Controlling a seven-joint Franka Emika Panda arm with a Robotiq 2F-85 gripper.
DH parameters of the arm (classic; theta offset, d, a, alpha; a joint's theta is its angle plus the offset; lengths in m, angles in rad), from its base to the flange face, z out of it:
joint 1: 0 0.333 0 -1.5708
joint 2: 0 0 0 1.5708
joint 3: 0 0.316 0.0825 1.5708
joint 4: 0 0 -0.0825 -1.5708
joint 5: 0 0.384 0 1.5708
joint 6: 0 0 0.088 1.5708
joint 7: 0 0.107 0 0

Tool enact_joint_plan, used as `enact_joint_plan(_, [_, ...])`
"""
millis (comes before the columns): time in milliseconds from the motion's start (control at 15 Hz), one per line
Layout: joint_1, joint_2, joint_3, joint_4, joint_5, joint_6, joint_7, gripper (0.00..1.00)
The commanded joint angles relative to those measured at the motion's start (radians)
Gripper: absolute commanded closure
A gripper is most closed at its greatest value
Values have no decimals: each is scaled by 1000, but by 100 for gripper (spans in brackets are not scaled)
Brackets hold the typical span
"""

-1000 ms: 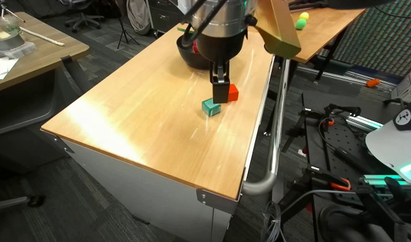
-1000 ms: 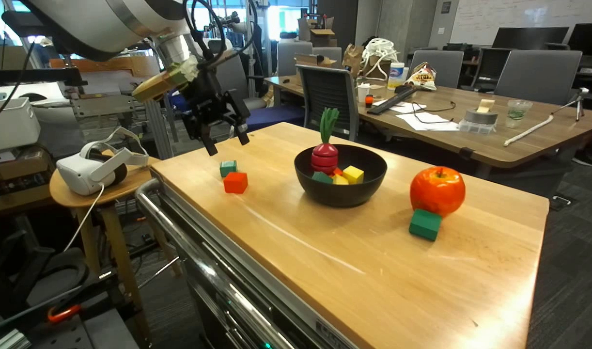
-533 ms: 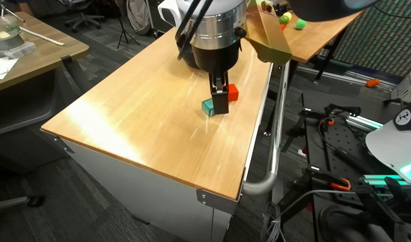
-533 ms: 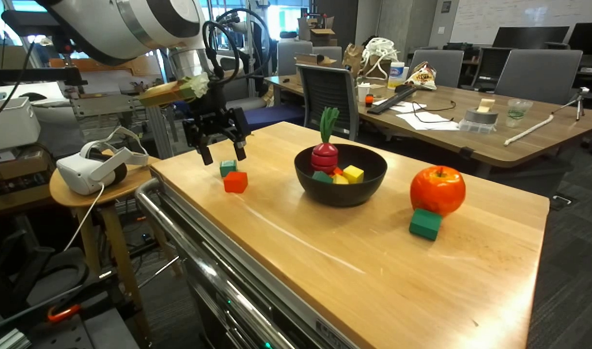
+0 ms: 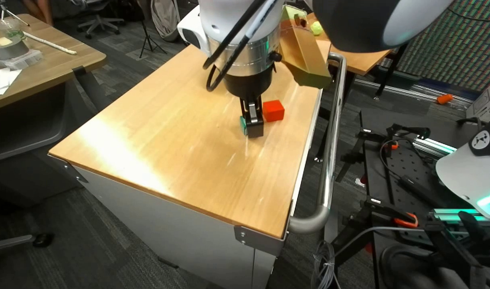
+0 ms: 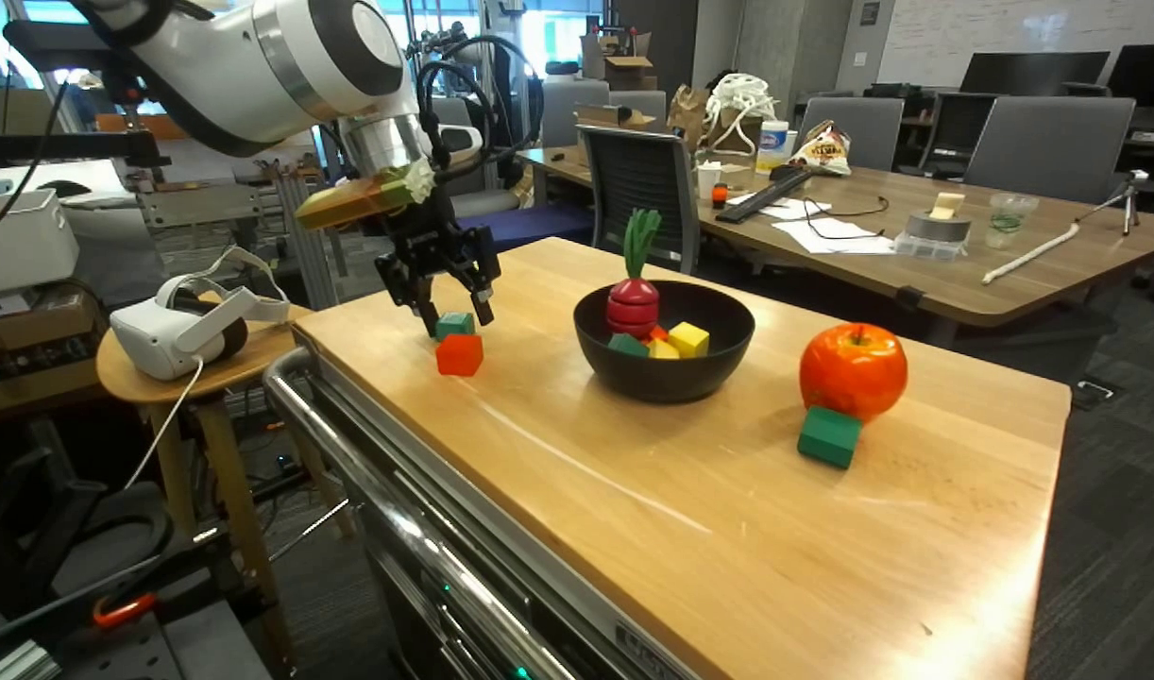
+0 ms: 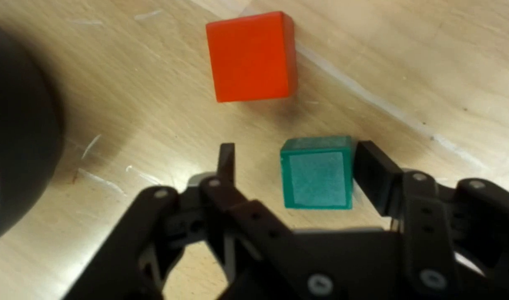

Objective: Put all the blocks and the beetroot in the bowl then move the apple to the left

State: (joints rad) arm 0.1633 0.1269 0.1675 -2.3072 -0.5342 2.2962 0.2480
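Straight in on the gripper (image 7: 294,162): its fingers stand apart, nothing clamped, and between them sits the pale-topped green block (image 7: 317,179), right up by one finger with a gap on the other side. Looks like the pick itself coming up!

Just beside the gripper, outside the fingers, is the red-orange block (image 7: 252,58), close enough that a sideways swing might well knock it.

A bit farther out, on the free finger's side, comes the bowl (image 6: 667,380), and it's filling nicely: the beetroot (image 6: 633,310) is in, leaves up above the rim, alongside a yellow block (image 6: 688,340), a second yellow block (image 6: 663,350), a dark green block (image 6: 627,346) and a half-hidden red-orange piece (image 6: 658,333). Those leaves could snag a careless drop.

Past the bowl, well apart from the gripper, sits the apple (image 6: 853,371), a lone green block (image 6: 829,437) right by it; whether they touch, I can't tell. So three blocks to go, then the apple's shift, and that lone block probably wants clearing first.

All this on the table (image 6: 728,586), with a metal rail (image 6: 412,531) along the edge near the gripper; beyond the corner, away from the bowl, a headset (image 6: 157,340) on a stool (image 6: 246,364).
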Motion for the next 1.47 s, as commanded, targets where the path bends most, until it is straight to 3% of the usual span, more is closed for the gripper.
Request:
enact_joint_plan(0, [12, 49, -17, 51, -5, 26, -38, 58])
enact_joint_plan(200, [17, 50, -16, 63, 7, 9, -53, 80])
enact_joint_plan(267, [16, 45, -16, 65, 27, -4, -57, 82])
enact_joint_plan(400, [27, -14, -31, 32, -6, -63, 57, 82])
enact_joint_plan(600, [1, -205, -60, -123, -71, -66, 192, 82])
enact_joint_plan(867, [-76, -368, -93, -253, -16, -84, 273, 82])
enact_joint_plan(1133, [-142, -349, -65, -237, 3, -111, 444, 82])
enact_joint_plan(1400, [-150, -299, -41, -126, 51, -167, 623, 82])
